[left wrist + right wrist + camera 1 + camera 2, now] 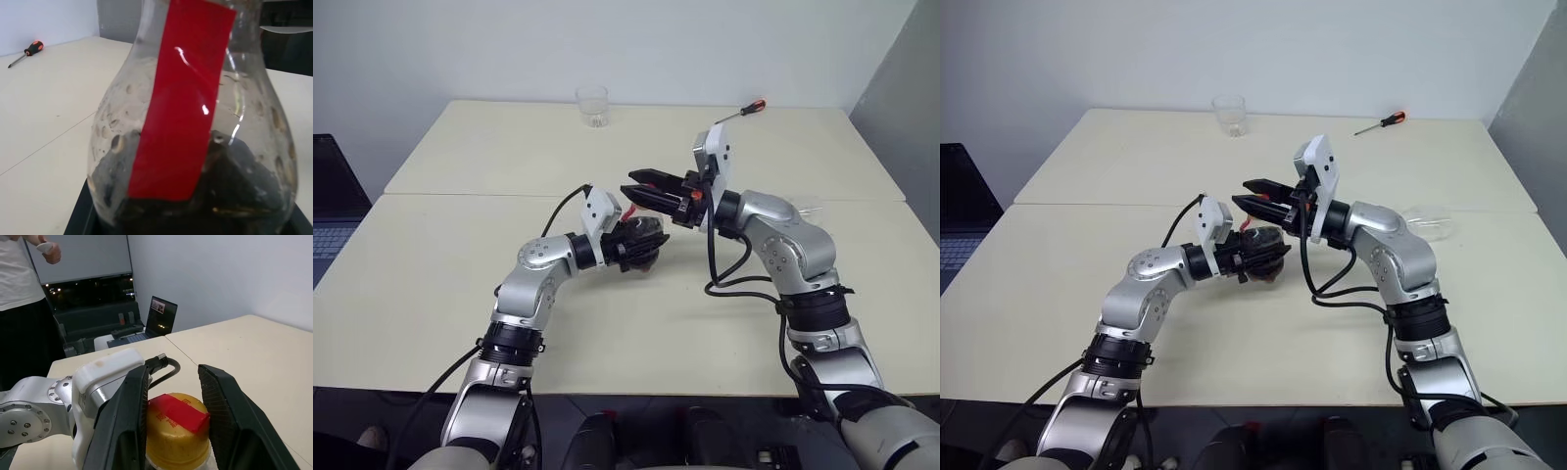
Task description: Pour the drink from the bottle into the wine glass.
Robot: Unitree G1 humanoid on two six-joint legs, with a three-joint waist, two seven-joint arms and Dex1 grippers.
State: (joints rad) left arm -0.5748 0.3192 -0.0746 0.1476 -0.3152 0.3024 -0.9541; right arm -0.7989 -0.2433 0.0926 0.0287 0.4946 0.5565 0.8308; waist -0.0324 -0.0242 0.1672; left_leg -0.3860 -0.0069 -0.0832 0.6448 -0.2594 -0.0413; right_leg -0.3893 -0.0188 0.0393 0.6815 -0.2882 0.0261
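Both grippers engage the bottle (195,147): left fingers (641,245) clamp its body, right fingers (222,406) are closed on the yellow cap (177,433); a skewed closure risks slipping off.

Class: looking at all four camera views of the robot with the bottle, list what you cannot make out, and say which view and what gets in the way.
- Bottle: in the head views, the left gripper covers most of it.
- Drink: in the left wrist view, red strip and droplets hide its level.
- Wine glass: lying behind the right arm; stem hidden.
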